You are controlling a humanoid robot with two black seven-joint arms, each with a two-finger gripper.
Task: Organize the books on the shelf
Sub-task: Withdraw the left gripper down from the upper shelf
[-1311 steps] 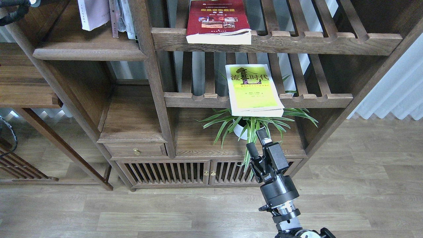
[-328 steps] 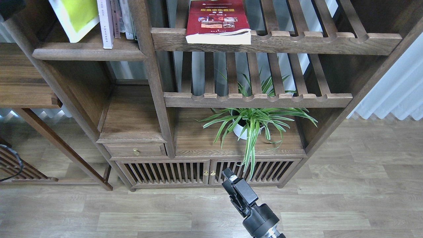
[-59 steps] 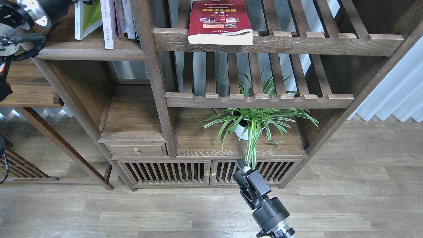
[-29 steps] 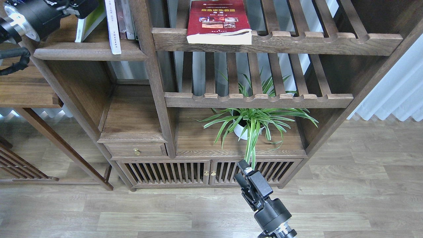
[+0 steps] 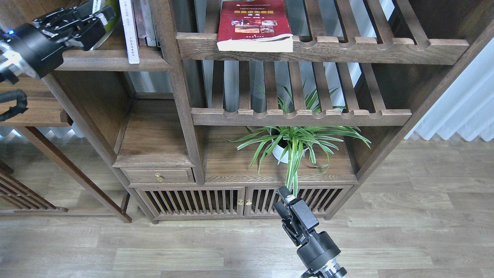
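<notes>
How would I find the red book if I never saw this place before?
Look at the tall dark wooden bookcase and find its top slatted rack, the one with the scalloped front rail. The dark red book lies flat at that rack's left end, its white page edges hanging over the rail. The other books stand upright on the solid shelf to the left; this one alone lies face up, showing small photos.

Left arm reaches in from the upper left, black wrist cylinder angled up and to the right, left gripper (image 5: 101, 11) at the very top of the view. Its fingers are apart. Right arm pokes up from the bottom edge, and its right gripper (image 5: 283, 197) points up-left, holding nothing, fingers looking pressed together.
</notes>
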